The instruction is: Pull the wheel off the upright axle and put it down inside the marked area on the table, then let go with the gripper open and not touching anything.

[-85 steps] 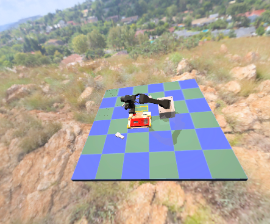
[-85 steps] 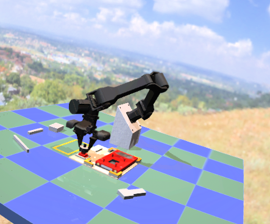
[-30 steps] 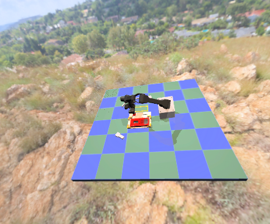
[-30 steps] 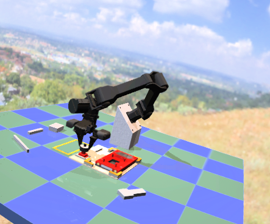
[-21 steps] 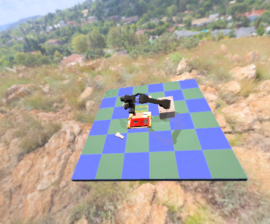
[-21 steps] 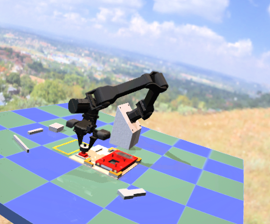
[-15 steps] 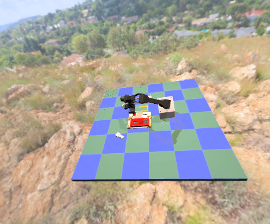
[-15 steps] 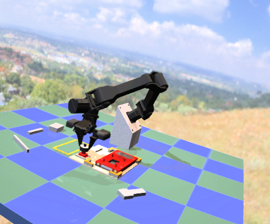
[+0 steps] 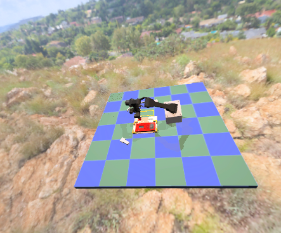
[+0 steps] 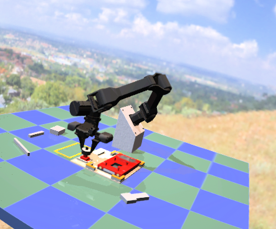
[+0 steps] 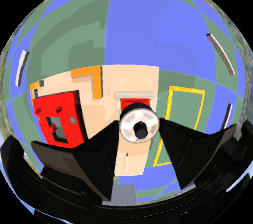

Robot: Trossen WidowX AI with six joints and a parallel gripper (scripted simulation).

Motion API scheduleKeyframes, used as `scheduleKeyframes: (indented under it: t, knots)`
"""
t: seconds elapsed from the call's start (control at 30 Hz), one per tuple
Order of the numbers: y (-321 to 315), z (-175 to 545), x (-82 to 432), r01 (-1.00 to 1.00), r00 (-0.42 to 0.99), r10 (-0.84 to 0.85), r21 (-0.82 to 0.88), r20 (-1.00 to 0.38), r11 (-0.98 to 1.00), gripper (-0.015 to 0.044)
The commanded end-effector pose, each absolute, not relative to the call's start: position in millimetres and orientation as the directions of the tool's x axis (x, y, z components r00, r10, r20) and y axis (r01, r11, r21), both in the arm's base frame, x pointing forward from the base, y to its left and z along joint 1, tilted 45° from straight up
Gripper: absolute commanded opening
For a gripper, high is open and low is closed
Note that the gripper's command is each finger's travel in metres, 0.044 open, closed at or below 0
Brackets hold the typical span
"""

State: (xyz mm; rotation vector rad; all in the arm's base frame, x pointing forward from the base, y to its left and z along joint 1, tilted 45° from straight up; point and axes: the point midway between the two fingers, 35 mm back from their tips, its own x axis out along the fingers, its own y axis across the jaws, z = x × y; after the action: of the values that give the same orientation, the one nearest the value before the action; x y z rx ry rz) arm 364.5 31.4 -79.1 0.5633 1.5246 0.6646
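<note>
The wheel point(image 10: 85, 150) point(image 11: 131, 120), with a pale spoked face and a dark tyre, is between the fingertips of my gripper point(image 10: 86, 151) point(image 11: 138, 123). My gripper is shut on it. The wheel is right above a red block point(image 10: 85, 158) point(image 11: 135, 102) at one end of the tan board point(image 11: 126, 77). A dark round centre shows in the wheel; I cannot tell whether the axle is still inside it. The marked area, a yellow outline point(image 9: 147, 110) point(image 10: 61, 154) point(image 11: 187, 90), lies on the table beside the board, next to the gripper.
A red square part point(image 9: 146, 127) point(image 10: 131, 166) point(image 11: 66, 105) with orange corner pieces around it is on the board's other end. A pale block point(image 10: 57, 130) and bars point(image 10: 36, 134) point(image 10: 22, 146) lie beyond the marked area. A pale piece point(image 9: 124, 141) point(image 10: 134, 198) lies on the board's other side.
</note>
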Motion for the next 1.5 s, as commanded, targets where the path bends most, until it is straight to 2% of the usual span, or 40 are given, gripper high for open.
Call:
scheduleKeyframes:
  t: [0.0,1.0,1.27,1.47]
  knots:
    - [15.5,-67.3,364.3,-0.014,-0.044,0.701,0.702,-0.711,0.712,0.0]
    - [8.0,-59.9,364.5,-0.013,-0.043,0.702,0.703,-0.711,0.711,0.0]
    - [-15.2,-36.3,362.8,-0.012,-0.043,0.701,0.702,-0.712,0.712,0.0]
    - [-21.5,-50.5,355.9,-0.004,-0.043,0.702,0.702,-0.711,0.712,0.0]
